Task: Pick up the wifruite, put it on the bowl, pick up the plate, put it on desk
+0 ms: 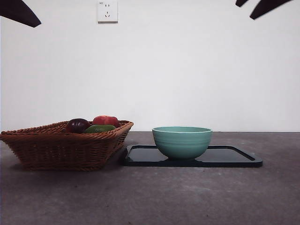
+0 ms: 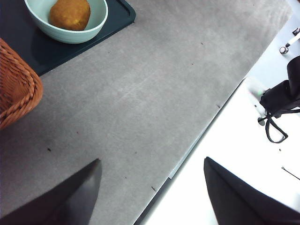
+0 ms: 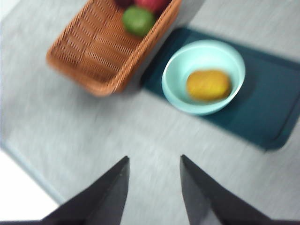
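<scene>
Wifruite: orange-brown oval, lying on its side inside the bowl, roughly centred on the bowl's floor. Seen from both wrist views; in the front view the bowl's wall hides it completely.

Bowl: pale teal, glossy, faint ridges round the outside. In the front view it stands upright just right of frame centre, on a dark flat tray with a low raised rim. Bowl sits toward the tray's left half; the right half of the tray is bare.

Wicker basket: lower left of the front view, just beside the tray's left edge; whether they touch I cannot tell. It holds a dark purple fruit, a red fruit and a green fruit, all peeking above the rim.

Worktop: grey, mottled, carrying tray and basket. White wall behind, with a wall socket at top, left of centre.

Left gripper: jaws spread wide, empty, above bare worktop near its edge, well apart from the bowl.

Right gripper: jaws parted with a narrower gap, empty, above worktop, bowl and basket beyond. This view is blurred.

Front view shows only dark arm tips at both top corners.
</scene>
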Controlling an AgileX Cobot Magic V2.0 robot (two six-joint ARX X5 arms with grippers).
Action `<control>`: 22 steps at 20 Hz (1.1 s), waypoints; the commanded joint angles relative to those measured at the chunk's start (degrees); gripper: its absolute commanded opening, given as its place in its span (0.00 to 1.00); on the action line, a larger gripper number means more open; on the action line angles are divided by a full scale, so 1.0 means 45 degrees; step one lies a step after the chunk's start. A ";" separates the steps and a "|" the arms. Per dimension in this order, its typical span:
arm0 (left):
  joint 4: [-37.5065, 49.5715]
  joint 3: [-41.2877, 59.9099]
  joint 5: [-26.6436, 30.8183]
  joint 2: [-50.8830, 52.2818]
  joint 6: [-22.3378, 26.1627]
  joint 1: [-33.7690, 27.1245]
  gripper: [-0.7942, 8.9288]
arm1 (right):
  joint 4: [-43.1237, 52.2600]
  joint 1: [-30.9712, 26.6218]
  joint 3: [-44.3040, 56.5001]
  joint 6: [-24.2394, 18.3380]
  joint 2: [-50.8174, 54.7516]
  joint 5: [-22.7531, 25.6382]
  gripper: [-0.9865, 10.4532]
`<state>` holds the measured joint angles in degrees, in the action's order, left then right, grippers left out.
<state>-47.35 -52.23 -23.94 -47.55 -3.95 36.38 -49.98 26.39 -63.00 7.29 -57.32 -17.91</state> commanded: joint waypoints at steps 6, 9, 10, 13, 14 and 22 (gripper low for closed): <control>0.0151 -0.0117 -0.0024 -0.0073 0.0112 0.0058 0.44 | 0.1467 0.1209 0.3162 0.0087 0.1579 -0.0029 0.24; 0.0151 -0.0117 -0.0024 -0.0073 0.0117 0.0058 0.44 | 0.1957 0.1472 0.4240 0.0287 0.2050 -0.0073 0.24; 0.0151 -0.0117 -0.0024 -0.0073 0.0117 0.0058 0.44 | 0.1972 0.1554 0.4430 0.0287 0.2137 -0.0068 0.24; 0.0151 -0.0117 -0.0024 -0.0073 0.0112 0.0058 0.44 | 0.2108 0.1617 0.4464 0.0287 0.2137 -0.0068 0.24; 0.0151 -0.0117 -0.0024 -0.0073 0.0117 0.0063 0.44 | 0.2215 0.1617 0.4464 0.0287 0.2137 -0.0068 0.24; 0.0151 -0.0117 -0.0024 -0.0073 0.0117 0.0063 0.44 | 0.2331 0.1617 0.4464 0.0287 0.2137 -0.0063 0.24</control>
<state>-47.33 -52.23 -23.94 -47.55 -3.95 36.38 -39.99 33.28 -42.46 7.97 -47.59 -18.04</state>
